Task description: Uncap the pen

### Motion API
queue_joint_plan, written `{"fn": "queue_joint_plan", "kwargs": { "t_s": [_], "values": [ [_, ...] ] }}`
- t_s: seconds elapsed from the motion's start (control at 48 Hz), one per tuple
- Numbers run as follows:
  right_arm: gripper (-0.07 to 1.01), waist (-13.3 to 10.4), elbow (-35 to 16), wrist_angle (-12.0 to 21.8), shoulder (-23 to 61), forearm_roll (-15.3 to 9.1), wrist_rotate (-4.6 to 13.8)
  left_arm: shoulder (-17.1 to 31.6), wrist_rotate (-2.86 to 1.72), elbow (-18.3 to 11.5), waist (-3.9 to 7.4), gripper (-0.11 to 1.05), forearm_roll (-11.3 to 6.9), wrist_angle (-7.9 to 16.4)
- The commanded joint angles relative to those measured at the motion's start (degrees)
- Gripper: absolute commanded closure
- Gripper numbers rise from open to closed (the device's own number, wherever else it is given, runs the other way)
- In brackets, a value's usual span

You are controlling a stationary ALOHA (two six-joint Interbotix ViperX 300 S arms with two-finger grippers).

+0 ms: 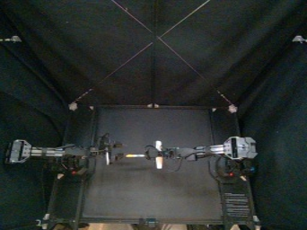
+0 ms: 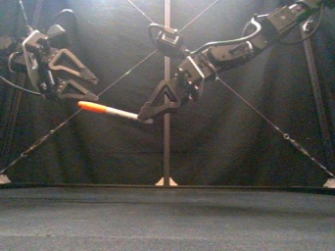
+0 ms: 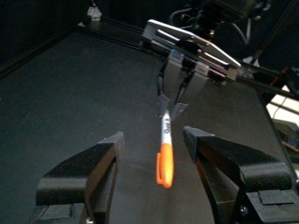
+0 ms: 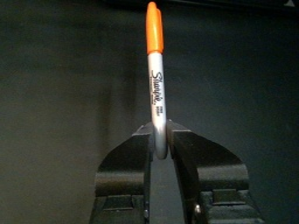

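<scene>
A marker pen (image 2: 120, 113) with a white barrel and an orange cap (image 2: 89, 106) hangs level in the air above the table. My right gripper (image 2: 149, 111) is shut on the barrel's end, as the right wrist view shows, with the pen (image 4: 156, 87) pointing away and the cap (image 4: 153, 22) at its far tip. My left gripper (image 2: 69, 82) stands open close to the cap end. In the left wrist view the cap (image 3: 165, 166) lies between the spread fingers (image 3: 107, 150) without touching them. From above, the pen (image 1: 138, 155) spans the gap between both grippers.
The black table (image 1: 144, 193) lies bare below both arms. Black curtains close in the back and sides.
</scene>
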Motion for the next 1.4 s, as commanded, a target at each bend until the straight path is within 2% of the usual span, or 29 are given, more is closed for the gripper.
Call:
{"fn": "queue_joint_plan", "kwargs": {
  "t_s": [0.021,0.104,0.25,0.354,0.771,1.0,1.271,1.396],
  "values": [
    [0.41,0.09,-2.29,-0.53,-2.9,-0.09,-0.18,0.0,-0.18,-1.05,0.0,0.04,-3.43,0.62],
    [0.41,0.09,-2.72,-0.53,-2.9,-0.09,-0.35,0.0,-0.18,-0.97,-0.18,0.04,-3.96,1.58],
    [0.41,0.09,-3.34,-0.53,-2.9,-1.05,-0.09,0.0,-0.26,-0.97,-1.14,0.05,-3.96,3.52],
    [0.41,-0.09,-3.34,-0.53,-2.9,-1.76,0.0,0.0,-0.26,-1.05,-2.11,0.05,-3.96,3.6],
    [0.41,-0.26,-2.99,-1.14,-2.9,-1.76,-0.09,-1.05,-0.44,-1.49,-5.62,0.05,-4.48,3.16],
    [0.41,-0.44,-2.9,-2.46,-3.08,-1.76,-0.18,-1.67,-0.44,-0.79,-6.33,0.06,-5.62,3.25],
    [0.41,-0.44,-3.08,-3.6,-3.25,-1.76,-0.26,-1.67,-0.44,-0.62,-6.33,0.07,-6.06,3.69],
    [0.41,-0.44,-3.16,-4.04,-3.34,-1.76,-0.26,-1.67,-0.44,-0.26,-6.33,0.12,-6.77,3.78]
  ]
}}
